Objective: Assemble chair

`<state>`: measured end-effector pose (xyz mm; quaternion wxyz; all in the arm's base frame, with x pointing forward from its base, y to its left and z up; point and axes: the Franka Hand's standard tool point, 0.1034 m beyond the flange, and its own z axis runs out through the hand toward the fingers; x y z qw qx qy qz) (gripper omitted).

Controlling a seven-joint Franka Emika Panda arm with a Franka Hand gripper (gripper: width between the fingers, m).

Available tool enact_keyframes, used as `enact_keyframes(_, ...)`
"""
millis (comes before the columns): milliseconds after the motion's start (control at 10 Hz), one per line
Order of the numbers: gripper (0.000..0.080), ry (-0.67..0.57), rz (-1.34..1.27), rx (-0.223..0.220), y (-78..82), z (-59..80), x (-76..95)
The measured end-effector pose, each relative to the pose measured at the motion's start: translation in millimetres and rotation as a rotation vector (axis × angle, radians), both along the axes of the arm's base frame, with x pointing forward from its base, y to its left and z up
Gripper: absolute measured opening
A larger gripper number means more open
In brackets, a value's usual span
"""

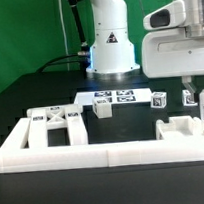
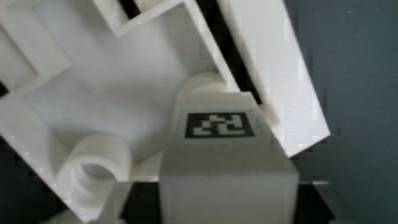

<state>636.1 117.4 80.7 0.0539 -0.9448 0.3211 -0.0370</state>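
A: What are the parts, and what are they like?

B: Matte white, square-edged pieces of the chair (image 1: 182,126) with black-and-white tags lie on the dark table (image 1: 19,97). A ladder-like frame (image 1: 57,124) is at the exterior view's left and a blocky leg (image 1: 103,108) is near the middle, both behind a long white rail (image 1: 94,153).

A: And the gripper (image 1: 194,92)?

B: It is low over the pieces at the exterior view's right. A tagged block (image 2: 222,130) fills the wrist view, and it is clamped between the fingers.
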Motion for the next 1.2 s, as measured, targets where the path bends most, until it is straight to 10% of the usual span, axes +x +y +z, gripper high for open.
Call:
enact_keyframes(1000, 0.0297, 0.046, -0.517, 0.063, 1.9, -0.7, -1.1)
enact_keyframes(1200, 0.0601, 0.038, -0.389, 0.051, 5.3, 0.2, -1.9)
